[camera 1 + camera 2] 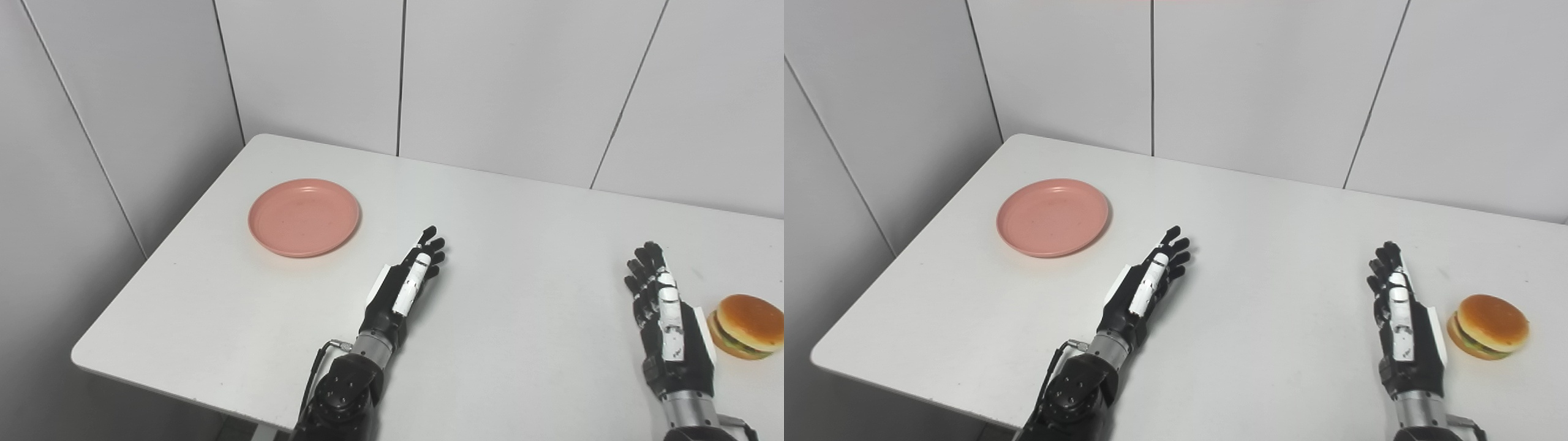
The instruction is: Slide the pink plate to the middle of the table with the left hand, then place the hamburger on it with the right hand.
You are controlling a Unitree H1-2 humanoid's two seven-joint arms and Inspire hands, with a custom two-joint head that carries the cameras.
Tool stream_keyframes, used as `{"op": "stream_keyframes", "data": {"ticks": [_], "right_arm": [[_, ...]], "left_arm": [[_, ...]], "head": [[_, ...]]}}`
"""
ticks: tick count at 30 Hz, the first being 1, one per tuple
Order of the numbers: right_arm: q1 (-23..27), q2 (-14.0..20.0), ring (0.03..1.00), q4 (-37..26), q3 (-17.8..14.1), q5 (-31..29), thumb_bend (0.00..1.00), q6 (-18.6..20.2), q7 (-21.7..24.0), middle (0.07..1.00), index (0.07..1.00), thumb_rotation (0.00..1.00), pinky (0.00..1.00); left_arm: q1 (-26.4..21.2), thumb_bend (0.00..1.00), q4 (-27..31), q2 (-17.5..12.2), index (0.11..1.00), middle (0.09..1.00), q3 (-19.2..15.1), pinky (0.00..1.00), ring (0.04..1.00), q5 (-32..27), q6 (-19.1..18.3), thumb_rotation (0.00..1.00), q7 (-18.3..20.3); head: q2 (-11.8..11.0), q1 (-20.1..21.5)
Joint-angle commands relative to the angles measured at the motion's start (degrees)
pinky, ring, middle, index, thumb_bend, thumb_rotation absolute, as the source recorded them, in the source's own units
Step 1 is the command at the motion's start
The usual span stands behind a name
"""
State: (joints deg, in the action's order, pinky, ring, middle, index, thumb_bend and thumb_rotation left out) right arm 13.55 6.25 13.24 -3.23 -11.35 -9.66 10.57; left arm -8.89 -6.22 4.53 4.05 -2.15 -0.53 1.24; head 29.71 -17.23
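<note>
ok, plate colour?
Plain pink, no pattern. The plate shows best in the left eye view.

A white table (520,257) stands against pale panelled walls (520,79).

Plate (304,217) at the table's (502,245) left, burger (746,326) at its right.

The plate is round, pink and shallow with a low raised rim; it lies flat and bare on the white table, toward the far left corner. The burger has a glossy tan bun with green and dark layers between; it sits upright near the right edge, well apart from the plate, nothing touching it.
</note>
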Motion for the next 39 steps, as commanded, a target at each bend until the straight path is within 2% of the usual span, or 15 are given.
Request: {"op": "stream_keyframes", "data": {"ticks": [1,8,12,18,22,27,34,39], "right_arm": [[-2.04,-0.50,0.979,3.15,-0.08,-0.44,0.20,-2.24,0.67,0.976,0.975,1.00,1.00],[-1.82,-0.46,0.976,3.54,-0.20,-0.40,0.20,-2.26,0.54,0.971,0.972,1.00,0.99],[-1.75,-0.43,0.977,3.76,-0.25,-0.57,0.20,-2.46,0.72,0.972,0.974,1.00,1.00],[-1.66,-0.31,0.978,3.95,-0.37,-0.79,0.21,-2.05,0.82,0.974,0.974,1.00,1.00],[-1.78,-0.50,0.979,3.67,-0.59,-0.99,0.20,-1.49,0.52,0.973,0.972,1.00,1.00],[-2.07,-0.30,0.986,3.25,-0.32,-0.43,0.19,-1.51,0.53,0.977,0.977,1.00,1.00],[-1.98,-0.53,0.986,3.54,-0.65,-1.28,0.19,-1.97,0.82,0.977,0.976,1.00,1.00],[-2.24,-0.59,0.974,3.27,-0.64,-1.08,0.18,-2.67,0.54,0.968,0.965,1.00,0.99]], "left_arm": [[-2.25,0.38,3.28,-0.70,0.939,0.946,-0.24,0.95,0.933,0.16,-0.18,1.00,0.52],[-4.08,0.42,7.99,-2.19,0.937,0.941,-0.25,0.93,0.926,0.58,-2.16,1.00,0.54],[-5.51,0.43,10.91,-2.93,0.934,0.927,-0.62,0.92,0.910,0.34,-4.75,1.00,0.55],[-7.73,0.45,12.72,-4.17,0.923,0.920,-1.57,0.90,0.896,0.36,-5.48,1.00,0.30],[-9.52,0.45,14.05,-4.53,0.913,0.914,-3.63,0.91,0.894,-1.41,-7.11,1.00,0.24],[-11.98,0.44,14.32,-5.13,0.912,0.913,-6.56,0.90,0.899,-2.45,-7.40,1.00,-0.48],[-15.25,0.41,14.10,-7.31,0.906,0.914,-9.90,0.91,0.903,-2.99,-7.44,1.00,-1.14],[-17.18,0.43,12.90,-9.59,0.913,0.918,-12.46,0.91,0.908,-3.41,-7.25,1.00,-1.85]], "head": [[0.04,-0.19],[-0.01,-0.37],[-0.07,-0.54],[-0.30,-0.82],[-0.46,-1.11],[-0.35,-1.24],[-0.53,-1.37],[-0.34,-1.58]]}}
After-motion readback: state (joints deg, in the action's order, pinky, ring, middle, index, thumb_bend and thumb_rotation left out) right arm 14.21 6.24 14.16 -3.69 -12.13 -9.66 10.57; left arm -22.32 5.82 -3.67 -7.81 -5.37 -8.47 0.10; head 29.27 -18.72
